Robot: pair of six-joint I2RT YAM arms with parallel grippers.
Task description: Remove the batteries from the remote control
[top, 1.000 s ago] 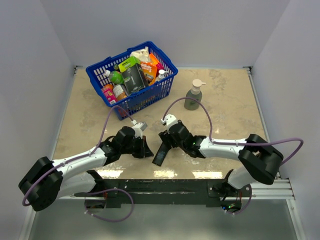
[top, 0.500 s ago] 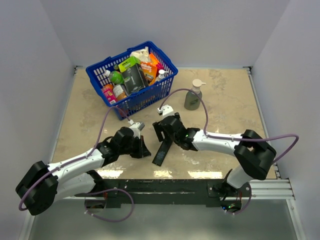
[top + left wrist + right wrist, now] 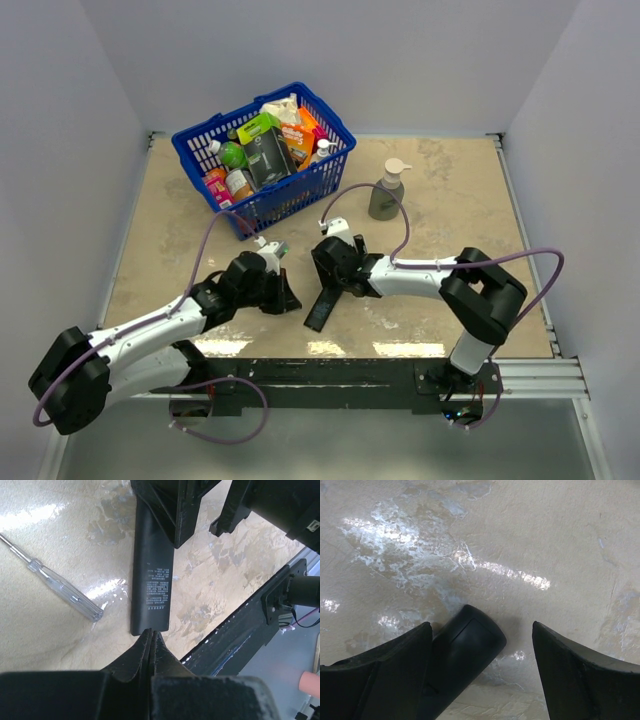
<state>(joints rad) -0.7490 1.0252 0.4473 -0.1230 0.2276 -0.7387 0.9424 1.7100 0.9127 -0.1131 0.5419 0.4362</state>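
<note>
**Overhead and wrist views of a marble-patterned table (image 3: 460, 230).** One blue plastic basket (image 3: 288, 193) stands at the far left, packed with groceries. These include one green bottle (image 3: 232, 155), one lime-green box (image 3: 257, 127), one dark box (image 3: 267, 158), orange packets (image 3: 300, 135) and small bottles too crowded to count.

One soap pump bottle (image 3: 387, 192) stands alone to the basket's right. One remote control (image 3: 323, 303) lies flat on the table between the arms, printed face up, outside any container.

The right gripper (image 3: 333, 280) straddles the remote's far, rounded end with its jaws spread wide. That end sits against one finger (image 3: 385, 665) and clear of the other.

The left gripper (image 3: 151, 636) is pinched fully closed on nothing, its tips just at the remote's near end. One clear-handled screwdriver (image 3: 62, 586) lies beside the remote, apart from it.
</note>
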